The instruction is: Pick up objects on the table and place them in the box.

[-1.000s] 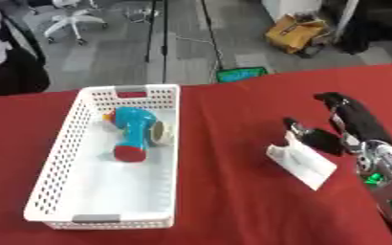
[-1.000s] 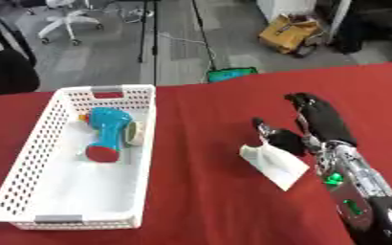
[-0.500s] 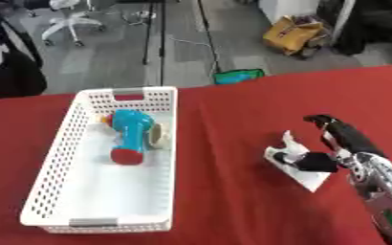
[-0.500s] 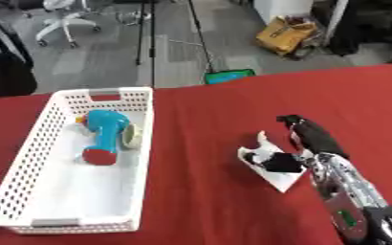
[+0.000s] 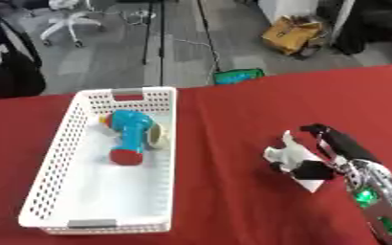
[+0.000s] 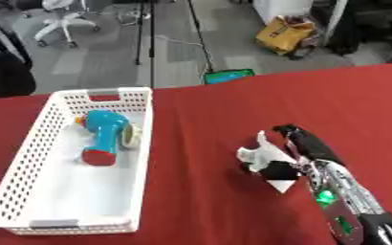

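Right hand [image 5: 323, 158] is what I'm working with, reaching up from the table's near right corner with its fingers open beside a flat white packet [image 5: 298, 161] on the red table [image 5: 233, 124]. From my seat it reads as no grip on the packet yet, and the packet is still resting on the cloth. The packet's long axis runs on a slant, from its far-left end down toward the near-right corner of the table.

My left hand shows in neither view, so the right is the only one placed for this.

Farther left, well apart from the hand, sits the white perforated basket [image 5: 61, 162], its long side running from the near edge toward the far edge of the table. Inside, toward its far end, lies a blue toy with a red tip [image 5: 128, 139], with a small pale object just beside it that I can't identify.

So the carry, as I judge it, goes left across open cloth and slightly away from me. The basket's near half looks free for the drop.
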